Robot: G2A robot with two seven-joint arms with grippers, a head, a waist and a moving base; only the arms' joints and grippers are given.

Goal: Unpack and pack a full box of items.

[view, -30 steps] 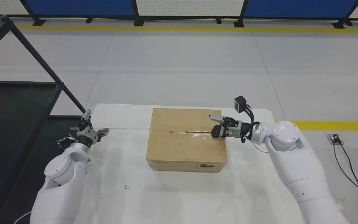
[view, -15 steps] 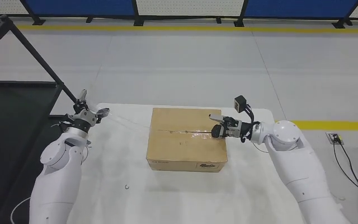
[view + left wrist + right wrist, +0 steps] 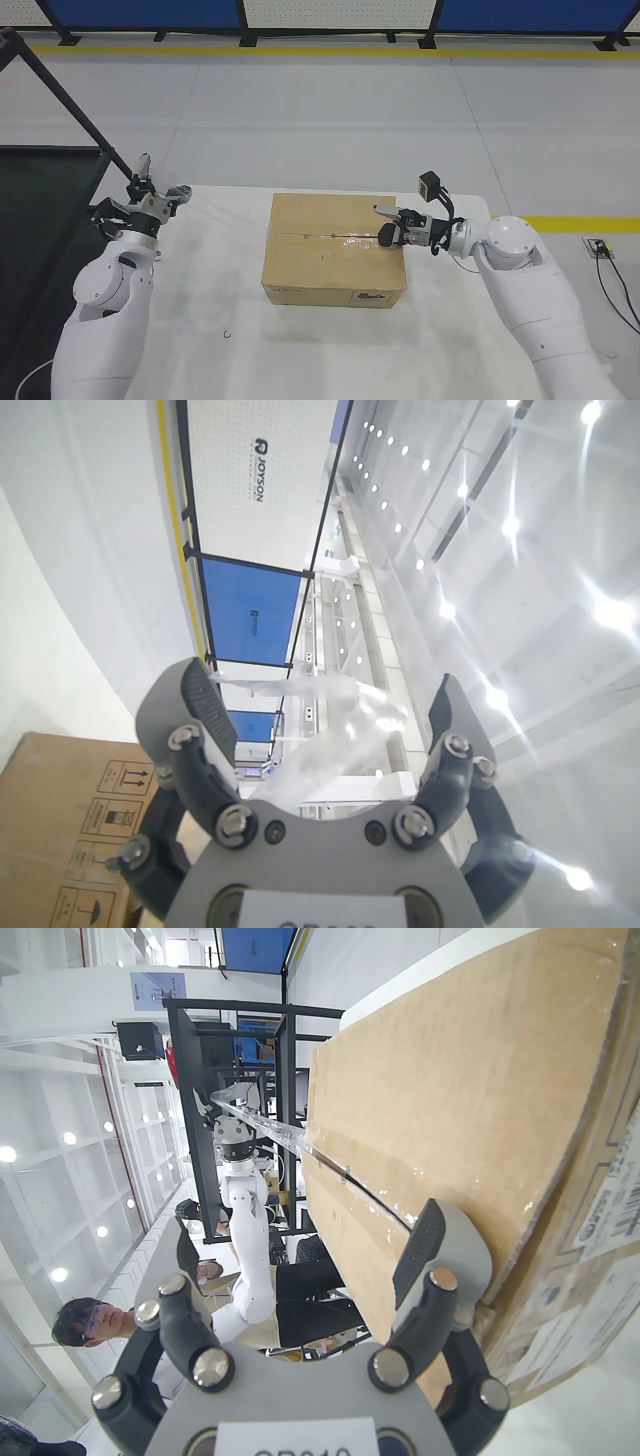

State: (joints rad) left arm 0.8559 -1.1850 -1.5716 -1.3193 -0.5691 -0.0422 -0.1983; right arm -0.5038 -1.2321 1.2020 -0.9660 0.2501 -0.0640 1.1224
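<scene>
In the top view, the left gripper (image 3: 160, 178) is seen raised at the left of the frame, fingers spread. A strip of clear tape (image 3: 225, 214) is stuck to one fingertip and stretched to the seam of the closed cardboard box (image 3: 335, 262) at mid-frame on the white table (image 3: 200, 290). The right gripper (image 3: 388, 225), likewise spread, is set at the box's right edge. A black frame (image 3: 60, 100) is seen at upper left.

cardboard box (image 3: 334, 262) | closed | on table (image 3: 220, 290) | clear tape (image 3: 265, 1126) partly peeled

White table (image 3: 330, 340), small dark hook (image 3: 228, 333) near its front, black frame (image 3: 70, 103) alongside.
</scene>
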